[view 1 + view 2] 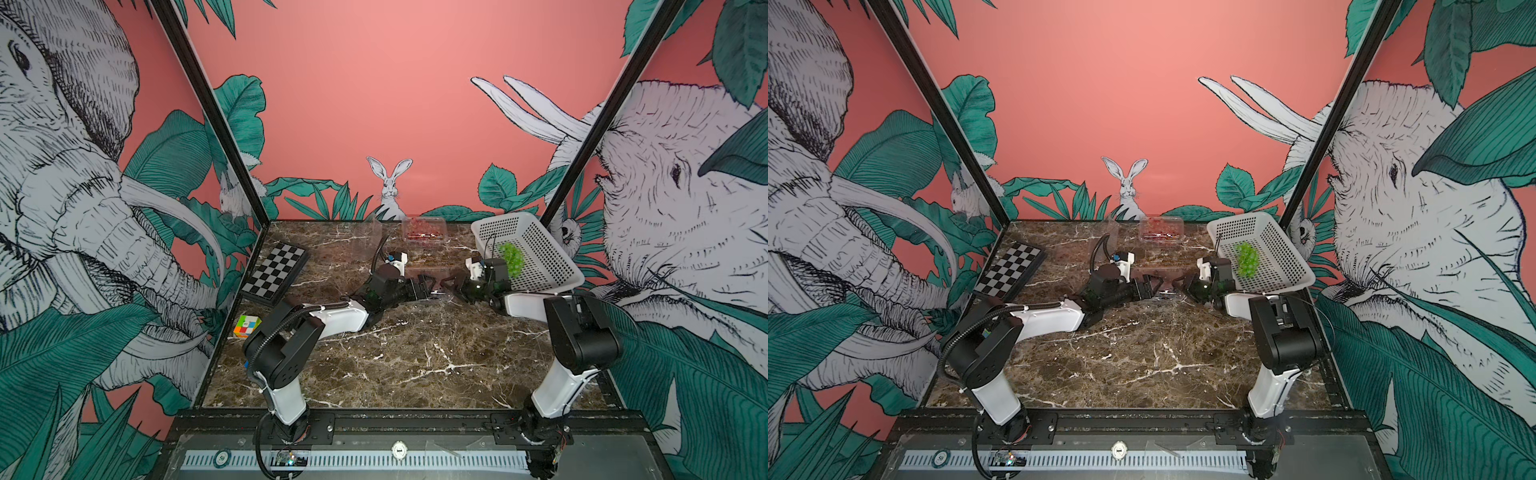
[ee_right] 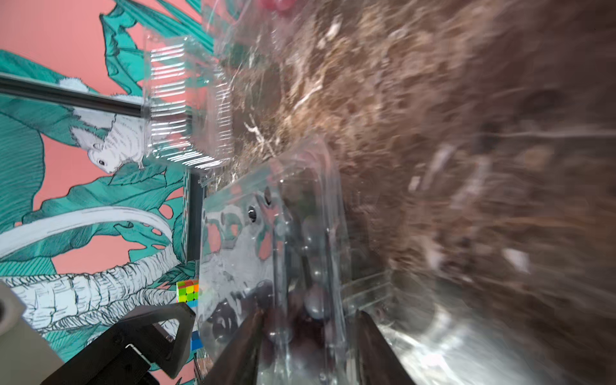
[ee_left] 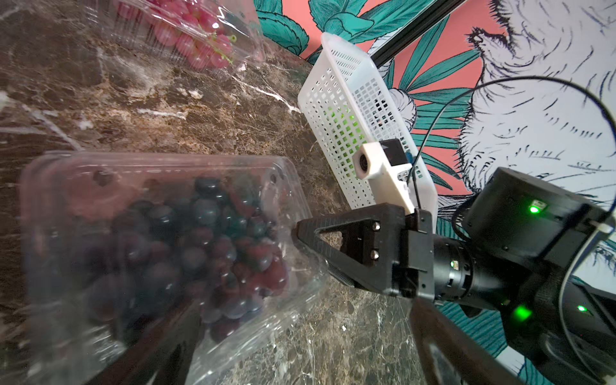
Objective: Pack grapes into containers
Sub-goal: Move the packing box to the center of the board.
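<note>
A clear container (image 3: 100,186) with its lid down over dark purple grapes (image 3: 200,240) lies on the marble between both arms. My right gripper (image 2: 308,346) is part open around its rim, one finger on the lid and one under the base (image 3: 340,276). My left gripper (image 3: 300,363) stands wide open at the container's near corner, one finger showing through the plastic. In both top views the two grippers (image 1: 430,286) (image 1: 451,286) face each other mid-table. Red grapes fill a closed container (image 1: 424,230) at the back. Green grapes (image 1: 510,259) lie in the white basket.
The white perforated basket (image 1: 540,245) leans tilted at the right wall. An empty clear container (image 1: 368,235) with raised lid stands at the back, left of the red grapes. A chessboard (image 1: 276,272) and a colour cube (image 1: 246,326) lie along the left wall.
</note>
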Tool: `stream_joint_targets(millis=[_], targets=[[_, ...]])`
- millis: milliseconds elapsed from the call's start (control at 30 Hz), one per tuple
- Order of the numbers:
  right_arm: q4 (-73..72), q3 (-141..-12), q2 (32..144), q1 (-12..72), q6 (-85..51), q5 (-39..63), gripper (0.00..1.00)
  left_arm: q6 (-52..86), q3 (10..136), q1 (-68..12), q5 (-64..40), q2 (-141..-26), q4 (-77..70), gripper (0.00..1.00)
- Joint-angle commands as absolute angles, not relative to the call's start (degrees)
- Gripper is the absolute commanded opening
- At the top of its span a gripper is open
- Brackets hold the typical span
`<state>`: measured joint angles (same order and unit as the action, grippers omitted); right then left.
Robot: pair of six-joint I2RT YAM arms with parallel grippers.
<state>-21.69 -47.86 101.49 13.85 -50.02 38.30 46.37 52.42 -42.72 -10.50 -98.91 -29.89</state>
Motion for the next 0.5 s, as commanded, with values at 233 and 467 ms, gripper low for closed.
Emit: stream_joint_targets(millis=[233,467], targets=[[-21.48,-50.07,100.98,16.44,-50.19,37.96,0.47,44.37,51.69,-42.72,-8.05,-97.41,-28.24,0.99],[-21.24,-41.71,92.38,16.26,-49.05,35.92,0.55,44.65,50.55,-42.48,-8.17,-96.87,-28.57,0.99]])
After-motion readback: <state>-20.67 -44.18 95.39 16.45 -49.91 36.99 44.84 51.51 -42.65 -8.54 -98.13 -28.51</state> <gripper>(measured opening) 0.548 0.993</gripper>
